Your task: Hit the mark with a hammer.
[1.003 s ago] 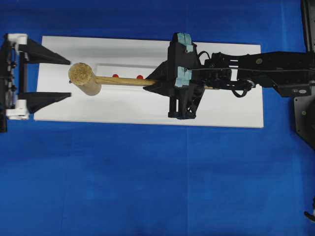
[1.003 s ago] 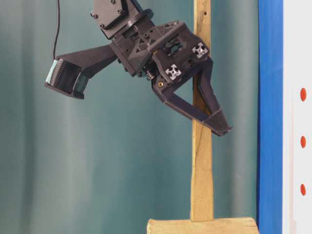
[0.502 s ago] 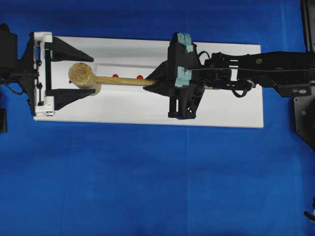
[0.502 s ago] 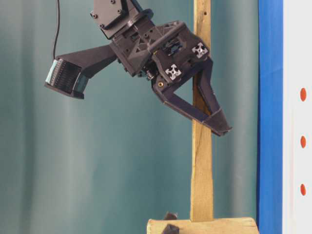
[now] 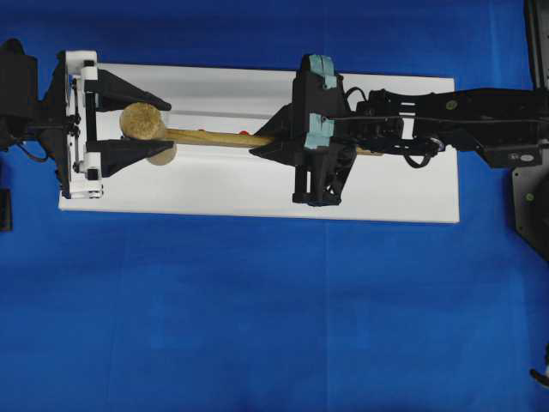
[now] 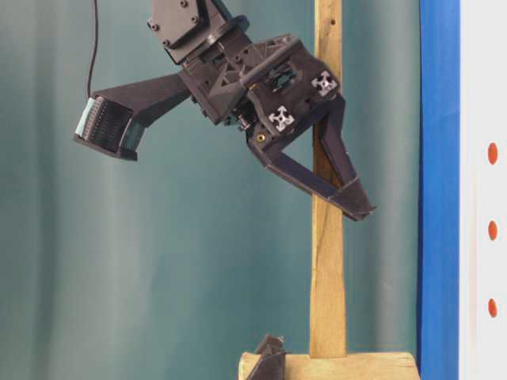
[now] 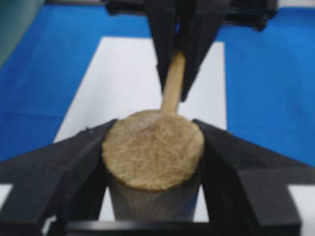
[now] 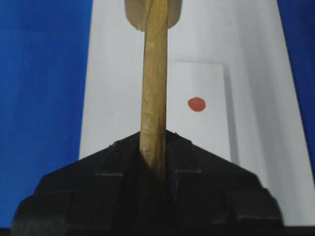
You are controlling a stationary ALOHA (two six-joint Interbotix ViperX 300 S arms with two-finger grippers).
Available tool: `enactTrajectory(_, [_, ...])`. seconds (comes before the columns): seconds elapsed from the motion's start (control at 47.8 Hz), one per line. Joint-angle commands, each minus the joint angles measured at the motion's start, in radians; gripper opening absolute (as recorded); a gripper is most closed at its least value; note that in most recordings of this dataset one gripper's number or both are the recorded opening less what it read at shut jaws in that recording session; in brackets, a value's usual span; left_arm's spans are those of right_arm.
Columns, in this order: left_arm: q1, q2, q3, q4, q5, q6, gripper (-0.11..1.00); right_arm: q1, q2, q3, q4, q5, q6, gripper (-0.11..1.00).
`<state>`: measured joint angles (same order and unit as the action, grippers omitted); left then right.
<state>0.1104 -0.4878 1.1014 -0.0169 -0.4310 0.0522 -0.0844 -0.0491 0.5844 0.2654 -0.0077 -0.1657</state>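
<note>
- Two tools are on the hammer (image 5: 202, 136) at once: your right tool (image 5: 268, 146) is pinching the handle partway along, and your left tool (image 5: 153, 129) has its fingers on either side of the thick head.
- From the left wrist view, the left fingers (image 7: 74, 157) look pressed against both flanks of the head, with no gap that I can see. I judge it a grip, or very nearly one.
- The hammer lies roughly level above the white board (image 5: 386, 189), its head toward the left end and its handle running right into the right tool.
- The mark (image 6: 493, 230) is the middle of three red dots on the white block (image 6: 483, 190). From above the handle hides most of that row, so you cannot read the head's place over the mark there.
- In the right wrist view one red dot (image 8: 197, 103) shows just beside the handle; which of the three it is I cannot tell.
- The step in hand looks like a handover or a steadying of the head, not the strike itself.
- Next, decide which tool carries the hammer, free the other one, then line the head up over the middle dot before you swing down.
- Watch for both tools pulling against each other through the handle.
</note>
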Motion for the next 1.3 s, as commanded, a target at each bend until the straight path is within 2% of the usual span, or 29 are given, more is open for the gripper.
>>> enactTrajectory(0.0, [0.002,-0.009,-0.017,0.0,0.006,-0.003,0.45,0.006,-0.017,-0.028,0.0,-0.006,-0.005,0.02])
enactTrajectory(0.564, [0.002,-0.011,-0.017,-0.002,0.021,-0.005,0.45,0.006,-0.017,-0.028,0.0,-0.005,-0.005,0.04])
enactTrajectory(0.627, [0.002,-0.011,-0.017,0.0,0.021,-0.008,0.45,0.005,-0.017,-0.028,0.0,-0.005,-0.002,0.14])
enactTrajectory(0.69, [0.002,-0.009,-0.017,-0.002,0.026,-0.014,0.45,0.005,-0.017,-0.028,0.0,-0.005,-0.002,0.28])
enactTrajectory(0.857, [0.002,-0.014,-0.025,-0.005,0.06,-0.049,0.45,0.009,-0.017,-0.028,-0.002,-0.005,-0.005,0.78])
enactTrajectory(0.899, [0.003,-0.018,-0.028,-0.008,0.074,-0.08,0.45,0.011,-0.018,-0.028,-0.002,-0.008,-0.005,0.88])
enactTrajectory(0.941, [0.006,-0.021,-0.029,-0.009,0.084,-0.112,0.45,0.014,-0.017,-0.028,-0.003,-0.009,-0.005,0.92])
enactTrajectory(1.066, [0.018,-0.038,-0.029,-0.009,0.12,-0.252,0.45,0.021,-0.018,-0.031,-0.015,-0.009,-0.005,0.87])
enactTrajectory(1.15, [0.032,-0.051,-0.026,-0.009,0.152,-0.379,0.45,0.029,-0.018,-0.035,-0.034,-0.009,-0.005,0.87])
enactTrajectory(1.275, [0.038,-0.067,-0.023,-0.009,0.202,-0.637,0.45,0.038,-0.017,-0.043,-0.052,-0.011,-0.005,0.87])
